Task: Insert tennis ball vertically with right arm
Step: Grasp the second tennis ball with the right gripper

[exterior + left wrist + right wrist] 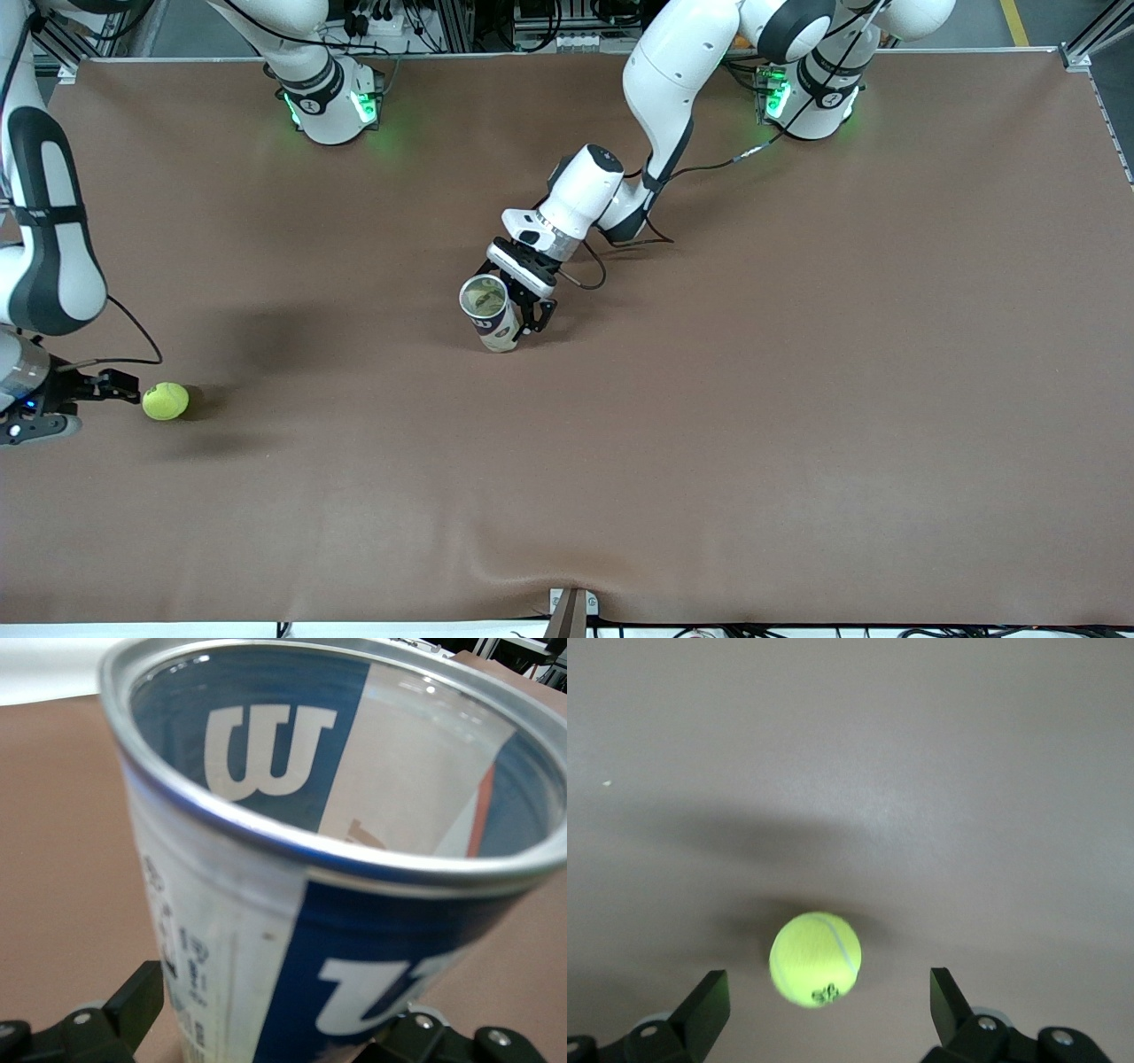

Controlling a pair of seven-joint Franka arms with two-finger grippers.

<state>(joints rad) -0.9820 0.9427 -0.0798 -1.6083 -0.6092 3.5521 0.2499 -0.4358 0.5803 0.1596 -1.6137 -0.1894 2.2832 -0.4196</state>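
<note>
One tennis ball (166, 400) to pick up: it lies on the worktop (797, 399), well apart from the can (490, 312), toward the right arm's end.
The right gripper (115, 386), jaws wide and empty, hovers well above it; straddle the ball squarely before closing. The left gripper (529, 312), jaws spread, flanks the upright can.

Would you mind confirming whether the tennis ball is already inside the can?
No, the tennis ball lies on the table by the right claw, well apart from the can at the left claw.

We see robotics lab: wide brown cloth-covered table (797, 443), two white bolted-down arm bases with green lights (332, 106) on it, aluminium framing with cables (496, 22) above them.
</note>
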